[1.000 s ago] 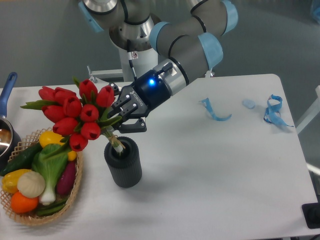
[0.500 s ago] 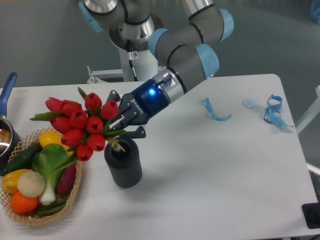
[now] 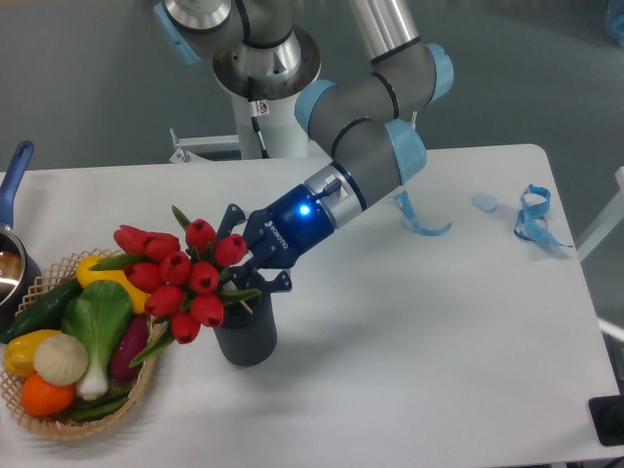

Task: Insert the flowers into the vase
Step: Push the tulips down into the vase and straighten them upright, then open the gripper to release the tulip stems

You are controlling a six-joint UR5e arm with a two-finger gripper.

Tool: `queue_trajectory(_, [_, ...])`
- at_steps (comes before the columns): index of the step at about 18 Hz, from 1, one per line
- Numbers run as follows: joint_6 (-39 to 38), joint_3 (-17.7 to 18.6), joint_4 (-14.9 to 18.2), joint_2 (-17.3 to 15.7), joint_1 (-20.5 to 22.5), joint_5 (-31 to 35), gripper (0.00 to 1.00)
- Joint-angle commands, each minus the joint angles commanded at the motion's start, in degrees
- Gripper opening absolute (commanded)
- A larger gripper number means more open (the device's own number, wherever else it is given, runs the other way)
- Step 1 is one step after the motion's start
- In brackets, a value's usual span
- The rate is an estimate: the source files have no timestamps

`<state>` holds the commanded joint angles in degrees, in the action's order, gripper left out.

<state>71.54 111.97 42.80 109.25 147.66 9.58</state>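
Over the short dark grey cylindrical vase (image 3: 245,336), the black two-finger gripper (image 3: 255,278) clasps the leaning bunch of red tulip flowers (image 3: 185,281), whose stems best sink straighter before release.
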Motion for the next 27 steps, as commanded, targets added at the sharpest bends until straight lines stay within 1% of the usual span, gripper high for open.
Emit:
queue_trajectory(2, [0.88, 0.7, 0.0, 0.0, 0.18, 0.0, 0.15])
queue_trajectory(5, [4.21, 2.11, 0.0, 0.79, 1.05, 0.09, 0.15])
queue_trajectory(6, [5.27, 2.37, 0.0, 0.97, 1.32, 0.09, 0.19])
queue_trajectory(7, [6.23, 2.46, 0.0, 1.05, 1.41, 0.09, 0.25])
queue_trajectory(8, [6.94, 2.38, 0.0, 1.4, 1.41, 0.09, 0.36])
queue_trajectory(9, [7.56, 2.38, 0.0, 1.58, 1.41, 0.09, 0.43])
queue_trajectory(10, [8.08, 2.38, 0.0, 1.58, 1.49, 0.09, 0.46])
queue_trajectory(13, [8.53, 2.03, 0.0, 1.58, 1.67, 0.09, 0.64])
queue_trajectory(14, [8.53, 2.03, 0.0, 1.58, 1.93, 0.09, 0.72])
queue_trajectory(16, [8.53, 2.03, 0.0, 1.58, 2.28, 0.09, 0.77])
queue_trajectory(17, [9.57, 1.94, 0.0, 1.5, 2.46, 0.35, 1.0])
queue_trajectory(20, [12.47, 1.94, 0.0, 1.32, 2.9, 1.84, 1.0])
queue_trajectory(22, [13.54, 2.03, -0.17, 0.97, 4.21, 2.98, 1.0])
queue_trajectory(23, [14.15, 1.94, -0.35, 0.27, 4.48, 4.29, 1.0])
queue_trajectory(25, [14.77, 2.11, -0.35, -2.19, 5.27, 10.42, 1.0])
queue_trajectory(27, [14.77, 1.68, -0.35, -2.63, 6.32, 14.49, 1.0])
